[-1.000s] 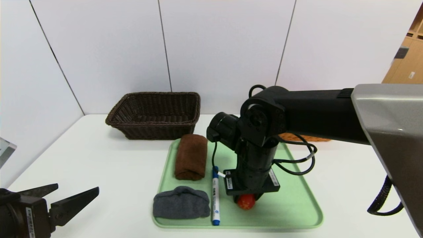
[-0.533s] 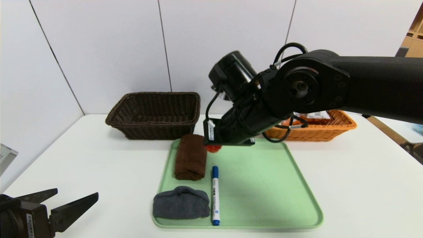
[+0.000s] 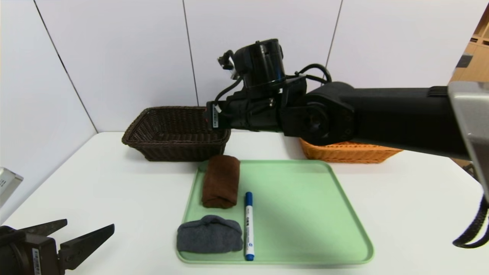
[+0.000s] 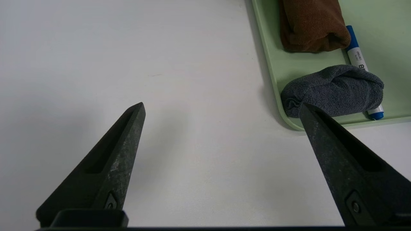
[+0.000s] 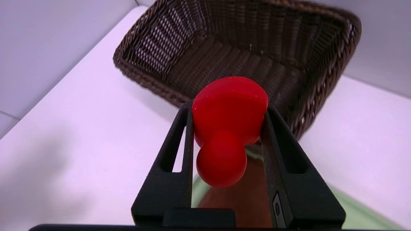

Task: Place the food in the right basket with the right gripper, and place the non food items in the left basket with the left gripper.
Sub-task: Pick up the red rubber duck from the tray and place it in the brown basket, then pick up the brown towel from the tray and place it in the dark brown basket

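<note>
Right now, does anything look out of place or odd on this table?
Yes. The right gripper is shut on the small red toy and points at the dark brown basket, though non-food belongs to the left gripper, which sits open and idle off the green tray.

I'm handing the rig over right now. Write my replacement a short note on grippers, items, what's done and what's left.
Right gripper: shut on the small red toy, raised in front of the dark brown basket, which looks empty.
Left gripper: open, parked low over the table, holding nothing.
On the green tray: brown towel, grey cloth, marker.
Orange basket: mostly hidden by the right arm, contents unseen.
Left: toy, towel, cloth, marker into the dark basket.
</note>
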You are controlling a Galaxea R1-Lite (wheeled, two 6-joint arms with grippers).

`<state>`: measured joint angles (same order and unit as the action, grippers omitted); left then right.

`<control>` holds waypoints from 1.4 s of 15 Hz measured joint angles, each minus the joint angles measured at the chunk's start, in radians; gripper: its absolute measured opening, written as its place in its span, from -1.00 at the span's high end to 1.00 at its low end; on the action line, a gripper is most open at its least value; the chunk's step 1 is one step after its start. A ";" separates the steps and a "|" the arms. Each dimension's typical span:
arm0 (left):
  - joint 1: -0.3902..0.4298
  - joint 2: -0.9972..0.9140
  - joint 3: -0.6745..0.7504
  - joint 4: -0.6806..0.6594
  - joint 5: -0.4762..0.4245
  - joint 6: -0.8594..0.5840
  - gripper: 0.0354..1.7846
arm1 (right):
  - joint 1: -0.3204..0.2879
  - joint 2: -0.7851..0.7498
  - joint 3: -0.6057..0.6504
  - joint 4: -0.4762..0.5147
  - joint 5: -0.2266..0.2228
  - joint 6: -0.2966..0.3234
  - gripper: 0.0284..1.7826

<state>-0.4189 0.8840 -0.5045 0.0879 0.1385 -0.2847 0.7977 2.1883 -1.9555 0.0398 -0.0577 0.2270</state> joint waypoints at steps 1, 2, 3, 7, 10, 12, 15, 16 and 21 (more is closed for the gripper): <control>0.000 0.001 0.000 0.000 0.000 0.000 -0.89 | 0.000 0.031 0.000 -0.069 -0.003 -0.006 0.32; 0.000 0.001 0.000 0.000 0.000 0.000 -0.89 | -0.001 0.062 0.000 -0.130 -0.006 -0.008 0.33; 0.000 0.002 0.000 0.001 0.000 0.000 -0.89 | -0.004 0.092 0.000 -0.179 -0.008 -0.007 0.34; 0.000 0.001 0.010 0.003 0.002 0.000 -0.89 | -0.024 0.189 0.000 -0.298 -0.009 -0.006 0.34; 0.000 0.002 0.019 0.003 0.002 0.000 -0.89 | -0.039 0.230 0.000 -0.340 -0.012 -0.009 -0.06; 0.000 0.002 0.021 0.003 0.001 0.000 -0.89 | -0.047 0.242 0.000 -0.342 -0.018 -0.009 -0.25; 0.000 0.002 0.026 0.001 0.002 0.001 -0.89 | -0.050 0.220 0.000 -0.340 -0.020 -0.009 -0.47; 0.000 0.001 0.025 0.001 0.003 0.000 -0.89 | -0.050 0.195 0.000 -0.328 -0.023 -0.009 -0.52; 0.000 0.000 0.023 -0.001 0.001 0.000 -0.89 | -0.042 -0.012 0.000 0.054 -0.065 0.038 -0.70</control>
<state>-0.4185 0.8840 -0.4815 0.0870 0.1400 -0.2847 0.7557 2.1760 -1.9560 0.0938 -0.1226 0.2651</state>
